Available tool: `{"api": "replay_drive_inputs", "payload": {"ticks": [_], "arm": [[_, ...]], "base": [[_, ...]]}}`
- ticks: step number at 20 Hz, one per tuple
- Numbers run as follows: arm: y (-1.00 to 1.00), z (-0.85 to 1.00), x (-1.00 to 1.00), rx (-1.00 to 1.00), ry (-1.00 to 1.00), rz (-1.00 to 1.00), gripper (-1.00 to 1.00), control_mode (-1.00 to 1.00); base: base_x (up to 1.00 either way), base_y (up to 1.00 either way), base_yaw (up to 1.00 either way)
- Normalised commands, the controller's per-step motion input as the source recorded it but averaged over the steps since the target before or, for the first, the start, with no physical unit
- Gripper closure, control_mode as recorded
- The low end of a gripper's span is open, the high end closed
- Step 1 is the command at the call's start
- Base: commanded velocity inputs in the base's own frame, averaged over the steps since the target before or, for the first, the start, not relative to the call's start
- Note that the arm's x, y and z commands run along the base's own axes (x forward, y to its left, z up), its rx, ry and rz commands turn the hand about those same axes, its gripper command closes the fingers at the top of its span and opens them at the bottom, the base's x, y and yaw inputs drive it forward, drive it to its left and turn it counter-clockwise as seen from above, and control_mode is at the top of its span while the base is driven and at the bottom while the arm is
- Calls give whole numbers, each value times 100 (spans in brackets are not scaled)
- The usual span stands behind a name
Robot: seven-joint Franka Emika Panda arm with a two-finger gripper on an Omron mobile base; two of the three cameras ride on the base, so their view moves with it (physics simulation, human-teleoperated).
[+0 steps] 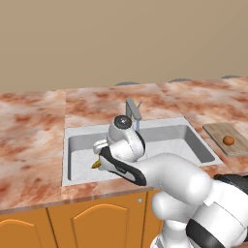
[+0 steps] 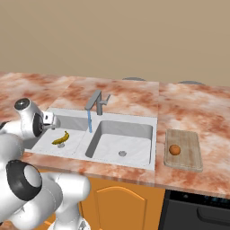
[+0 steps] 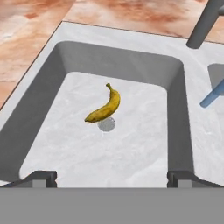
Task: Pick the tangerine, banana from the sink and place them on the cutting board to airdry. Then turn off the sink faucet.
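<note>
The banana (image 3: 105,106) lay on the floor of the sink's (image 3: 131,61) left basin, directly below and ahead of the gripper (image 3: 112,177), its lower end beside the round drain (image 3: 106,124). The gripper hovered above the basin's near rim, fingers spread wide and empty. Off to the hand's right, water (image 2: 89,120) streamed from the sink faucet (image 2: 96,103). Farther right, the tangerine (image 2: 174,149) sat on the cutting board (image 2: 191,152).

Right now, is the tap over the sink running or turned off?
Running. A thin blue stream falls from the sink faucet spout into the sink, near the divider between the two basins.
</note>
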Motion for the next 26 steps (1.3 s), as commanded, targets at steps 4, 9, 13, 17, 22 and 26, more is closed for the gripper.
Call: {"api": "replay_drive_inputs", "payload": {"ticks": [4, 9, 13, 17, 22, 26], "arm": [[2, -19, 18, 0, 0, 0, -100, -100], [0, -15, 16, 0, -1, 0, -100, -100], [5, -11, 19, 0, -6, -2, -100, -100], [4, -11, 16, 0, -2, -5, -100, -100], [5, -12, 16, 2, -2, -5, -100, -100], [13, -4, 18, 7, -3, -10, -100, -100]], "base": [[0, 0, 0], [0, 0, 0], [0, 0, 0], [0, 0, 0], [0, 0, 0], [0, 0, 0]]}}
